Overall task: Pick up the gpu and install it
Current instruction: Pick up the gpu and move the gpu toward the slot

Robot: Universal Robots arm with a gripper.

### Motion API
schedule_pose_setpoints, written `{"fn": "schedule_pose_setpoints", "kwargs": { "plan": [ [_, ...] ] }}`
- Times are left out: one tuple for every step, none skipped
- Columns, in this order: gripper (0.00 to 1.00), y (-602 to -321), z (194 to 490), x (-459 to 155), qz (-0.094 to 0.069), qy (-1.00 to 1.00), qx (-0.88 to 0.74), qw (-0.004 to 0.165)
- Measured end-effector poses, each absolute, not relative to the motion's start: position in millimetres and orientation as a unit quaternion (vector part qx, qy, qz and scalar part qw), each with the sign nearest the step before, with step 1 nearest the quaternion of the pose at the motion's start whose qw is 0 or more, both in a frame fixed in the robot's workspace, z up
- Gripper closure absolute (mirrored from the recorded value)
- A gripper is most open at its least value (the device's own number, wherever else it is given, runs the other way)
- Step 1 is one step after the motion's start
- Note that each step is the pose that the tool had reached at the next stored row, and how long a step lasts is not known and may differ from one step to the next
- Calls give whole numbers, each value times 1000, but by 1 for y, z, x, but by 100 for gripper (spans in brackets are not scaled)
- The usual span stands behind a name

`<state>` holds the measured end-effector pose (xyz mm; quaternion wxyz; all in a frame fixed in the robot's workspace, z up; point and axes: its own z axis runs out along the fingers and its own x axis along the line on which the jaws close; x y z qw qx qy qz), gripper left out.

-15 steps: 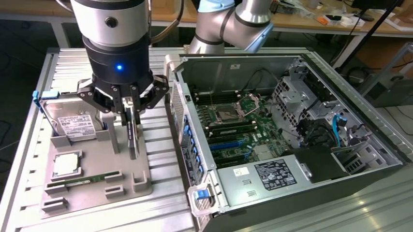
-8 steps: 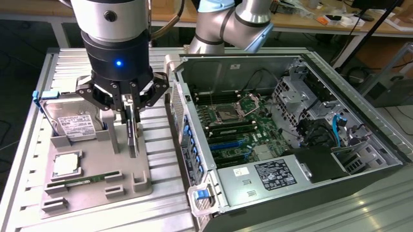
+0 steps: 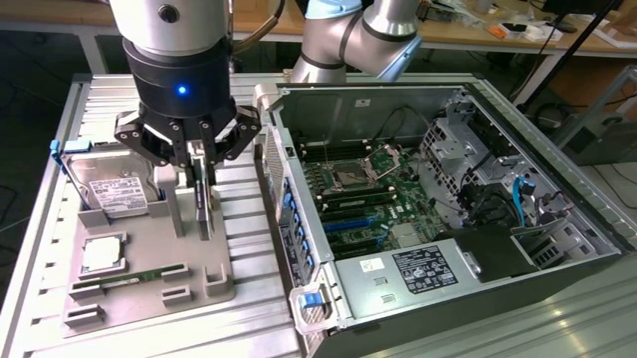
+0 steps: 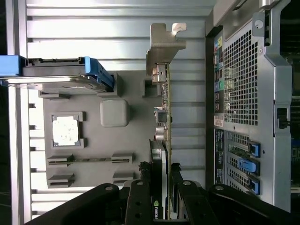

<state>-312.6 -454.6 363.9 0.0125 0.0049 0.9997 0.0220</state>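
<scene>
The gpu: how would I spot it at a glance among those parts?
Left of the open computer case in the exterior view sits a grey tray. The gpu is the thin dark card held edge down above the tray, clamped in the jaws of the gripper; its neighbours are a boxy labelled hard drive and a flat-lying memory stick.

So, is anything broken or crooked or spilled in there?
No, nothing stands out. The gpu hangs straight above the grey holder, with the gripper closed on it. The hard drive and the memory stick sit neatly in their own slots, and the open computer case shows no damage.
</scene>
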Motion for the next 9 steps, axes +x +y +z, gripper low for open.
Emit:
{"fn": "schedule_pose_setpoints", "kwargs": {
  "plan": [
    [73,-455,365,-313,22,1000,5,13],
    [73,-455,366,-313,22,1000,5,13],
    [73,-455,366,-313,22,1000,5,13],
    [73,-455,368,-313,22,1000,5,13],
    [73,-455,369,-313,22,1000,5,13],
    [73,-455,370,-313,22,1000,5,13],
    [73,-455,371,-313,22,1000,5,13],
    [73,-455,372,-313,22,1000,5,13],
    [73,-455,374,-313,22,1000,5,13]
  ]
}}
